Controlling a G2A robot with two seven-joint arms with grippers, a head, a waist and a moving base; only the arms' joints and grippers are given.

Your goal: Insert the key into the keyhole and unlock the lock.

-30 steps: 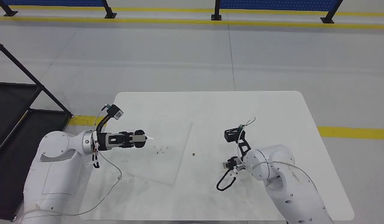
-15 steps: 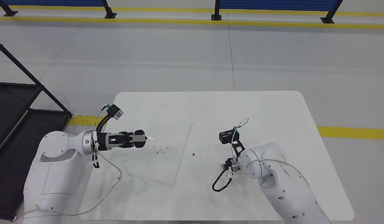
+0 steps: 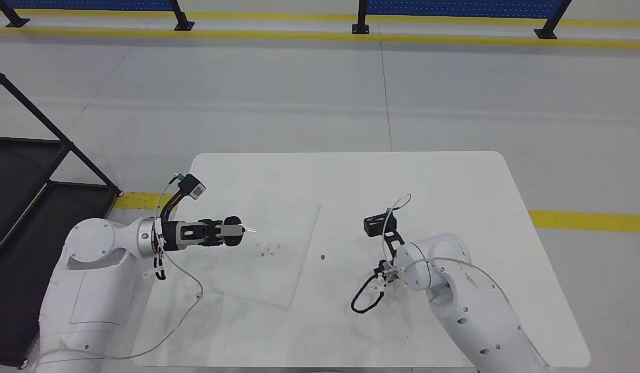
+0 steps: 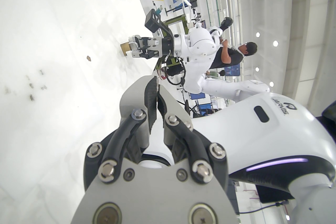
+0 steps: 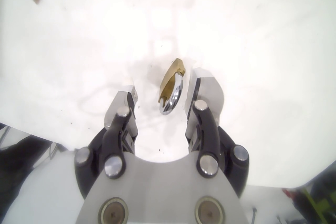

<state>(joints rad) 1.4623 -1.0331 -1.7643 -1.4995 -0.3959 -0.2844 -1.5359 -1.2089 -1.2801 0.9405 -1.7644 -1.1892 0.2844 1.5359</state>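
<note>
Counting from my end: 1 lock (image 5: 170, 86), 2 grippers, 1 table (image 3: 430, 188), 1 brown speck (image 3: 325, 259) and a small cluster of dark specks (image 3: 268, 251) on the top. The lock sits right of the table's centre, about midway between the far edge and the edge on the robot's side. In the right wrist cam that edge runs behind the right gripper (image 5: 164, 84). A wide stretch of white top lies btwn the two arms and on toward the far edge. The right gripper points down at the lock w/ its fingers spread apart, one each side of it. The lock is closer to one finger, and I can't tell if they touch. The left gripper (image 4: 157, 83) hangs over the table's left part, well apart from the lock, fingers pinched together on a thin pale sliver (image 3: 250, 230) that's too small for me to name. Lock has a brass body and a shiny chrome shackle, and rests on the top tilted onto its narrow side.
</note>
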